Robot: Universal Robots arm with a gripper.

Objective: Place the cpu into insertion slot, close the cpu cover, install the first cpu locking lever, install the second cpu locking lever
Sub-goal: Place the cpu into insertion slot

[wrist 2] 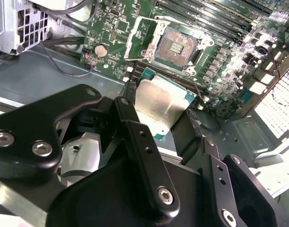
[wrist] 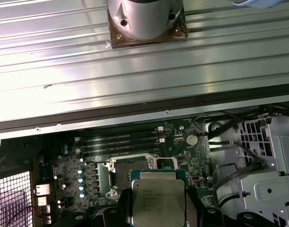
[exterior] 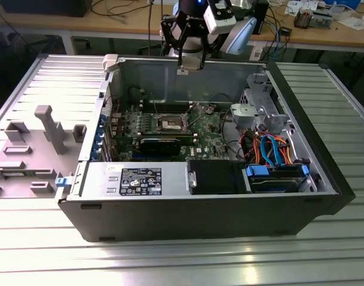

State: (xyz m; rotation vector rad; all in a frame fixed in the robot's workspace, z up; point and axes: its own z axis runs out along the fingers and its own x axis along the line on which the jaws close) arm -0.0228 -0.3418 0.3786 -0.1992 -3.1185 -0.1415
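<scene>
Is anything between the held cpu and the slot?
Nothing visible. The gripper holds the cpu above the case, and the slot lies bare below, its cover swung aside.

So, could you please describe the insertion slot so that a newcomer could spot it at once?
Look inside the open computer case at the green circuit board. Near the board's middle sits the insertion slot, a square dark socket with a silver rim, unlike the long black block beside it.
</scene>
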